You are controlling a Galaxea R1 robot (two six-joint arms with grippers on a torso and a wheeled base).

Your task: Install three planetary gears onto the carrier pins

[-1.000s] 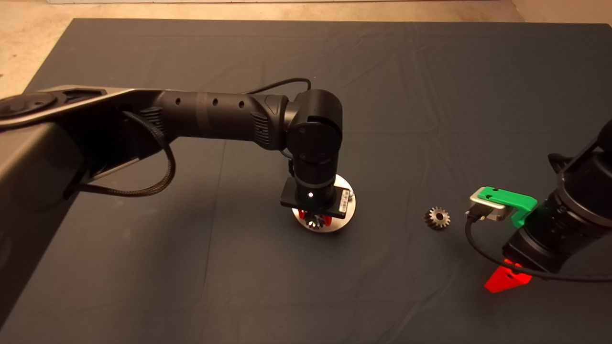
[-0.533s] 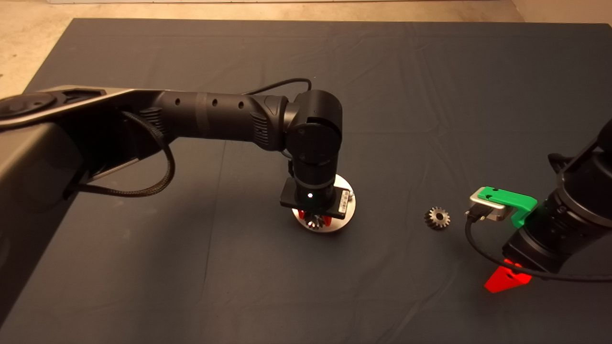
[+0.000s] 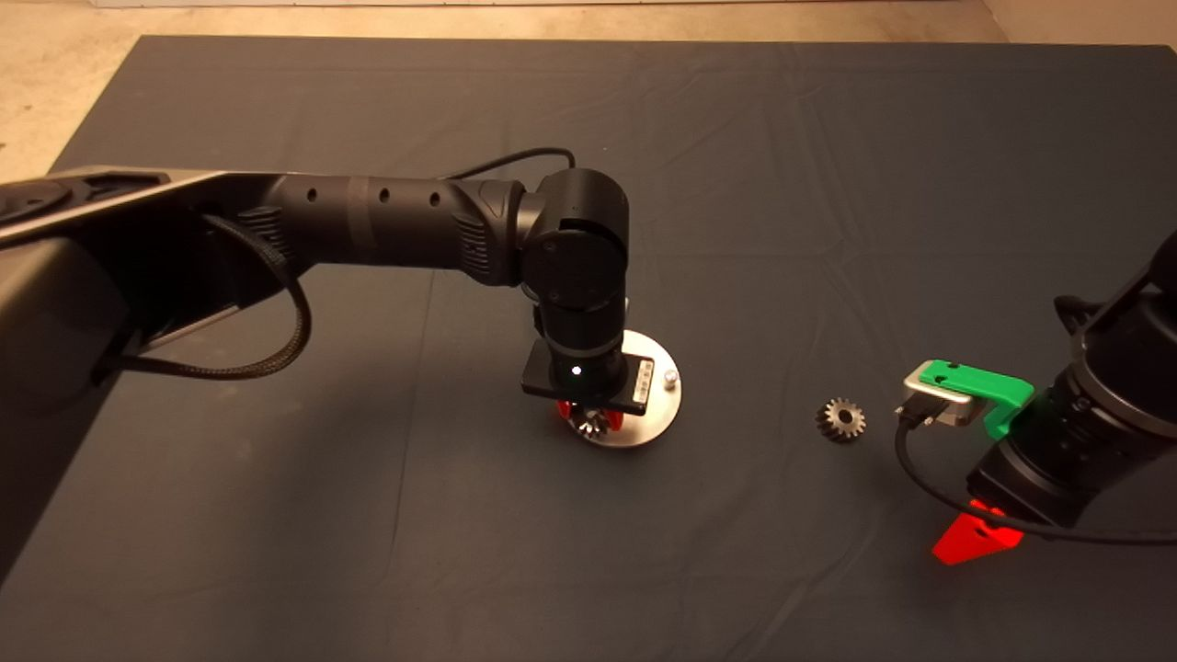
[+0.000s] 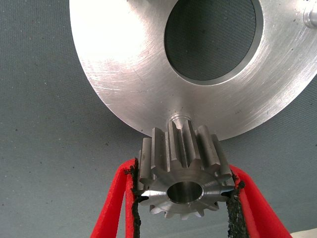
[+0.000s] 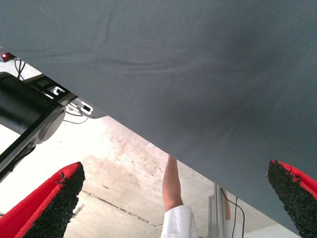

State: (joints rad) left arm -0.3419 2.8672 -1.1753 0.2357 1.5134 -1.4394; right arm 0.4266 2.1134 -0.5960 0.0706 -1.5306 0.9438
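Item one, nearest my left gripper (image 4: 183, 198): a planetary gear (image 4: 182, 171) clamped between its two red fingers (image 4: 115, 203), black pads pressed on the teeth at either side, bore facing the wrist camera. In the head view the gripper (image 3: 588, 418) hangs straight down over the disc's near-left rim.

Item two, just beyond the held gear: a carrier pin (image 4: 179, 119), its top showing past the gear's far face. I cannot tell whether the gear touches it.

Item three: the carrier disc (image 4: 119, 64), flat and shiny, large centre hole showing mat through it. A second pin (image 4: 310, 16) stands at its far edge; from above that pin (image 3: 670, 376) is bare. The arm's wrist hides much of the disc (image 3: 657, 418).

Item four, well to the right of the disc: a loose gear (image 3: 840, 420) lying flat on the dark mat (image 3: 368, 515).

Item five, farther right: my right gripper (image 5: 173, 203), parked above the mat, fingers wide apart, holding nothing. Beyond it, floor and part of a person (image 5: 174, 198).
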